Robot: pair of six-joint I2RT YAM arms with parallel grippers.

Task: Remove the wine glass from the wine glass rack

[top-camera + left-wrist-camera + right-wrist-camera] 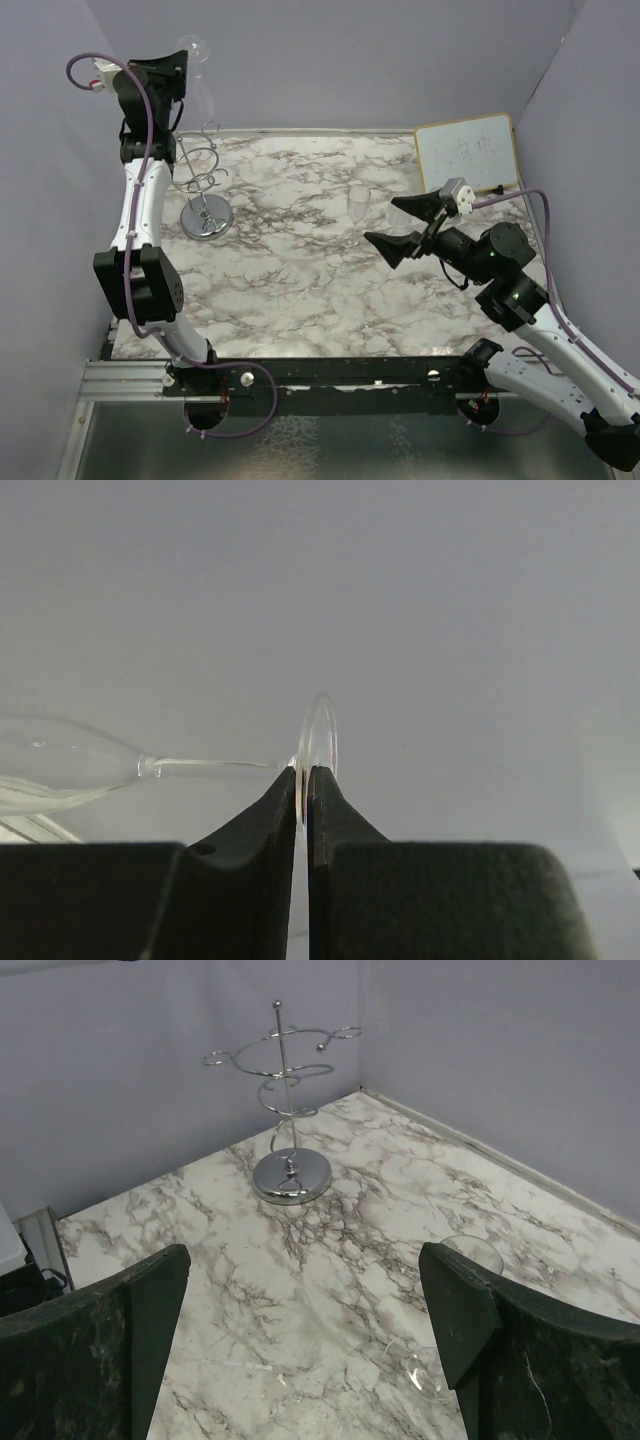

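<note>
A clear wine glass (60,765) hangs upside down in the air, its round foot (322,730) pinched between the fingertips of my left gripper (305,775), which is shut on it. From above, that glass (193,46) and the left gripper (181,72) are high at the back left, above and apart from the chrome wine glass rack (205,180). No glass hangs on the rack's curled arms (285,1055). My right gripper (382,221) hovers open over the middle of the table, its jaws wide apart with nothing between them (305,1300).
A second wine glass (357,213) stands upright on the marble table just left of the right gripper, and shows beside the right finger (468,1253). A small whiteboard (467,153) leans at the back right. Purple walls close in the left, back and right sides.
</note>
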